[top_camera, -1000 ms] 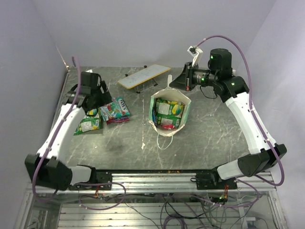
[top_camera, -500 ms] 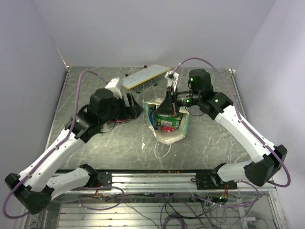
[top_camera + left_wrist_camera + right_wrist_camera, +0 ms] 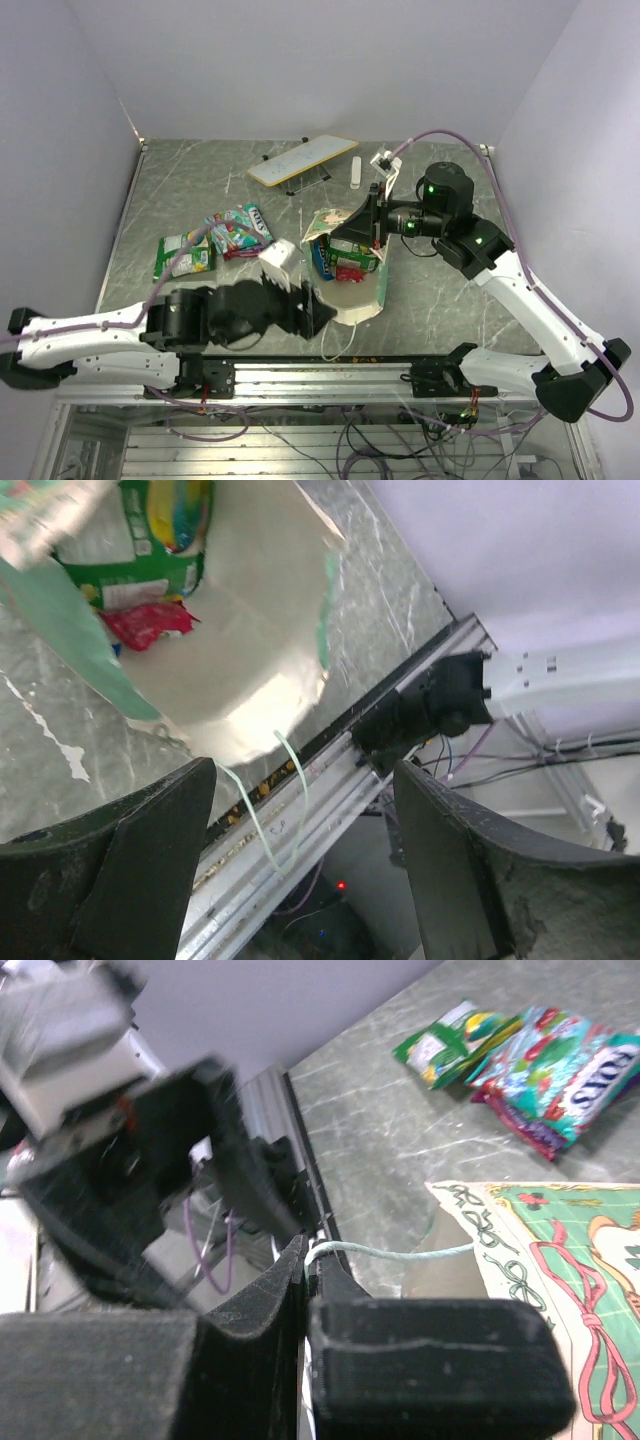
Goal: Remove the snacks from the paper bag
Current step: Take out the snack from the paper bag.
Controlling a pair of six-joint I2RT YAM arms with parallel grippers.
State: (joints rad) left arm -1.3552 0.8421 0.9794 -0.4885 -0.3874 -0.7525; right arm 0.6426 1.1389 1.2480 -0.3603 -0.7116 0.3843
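My right claw (image 3: 362, 228) is pressed together, pinching the paper bag (image 3: 352, 298) by a cord handle (image 3: 400, 1252) at its far rim. My right wrist view shows the pale cord running out from between my closed fingers (image 3: 430, 1345), beside the bag's printed mint-green side.

The bag sits near the middle of the grey marbled surface (image 3: 440, 290), its mouth open upward. A green packet (image 3: 345, 250) and a red packet (image 3: 350, 272) lie inside it.

My left claw (image 3: 310, 312) is spread wide and holds nothing. It is raised well above the surface, just beside the bag's near-left side. Past its fingers (image 3: 150, 870), my left wrist view shows the bag's cream inside with the green and red packets.

More snacks lie on the surface left of the bag, apart from it: a green packet (image 3: 185, 255) and two bright overlapping packets (image 3: 240, 230).
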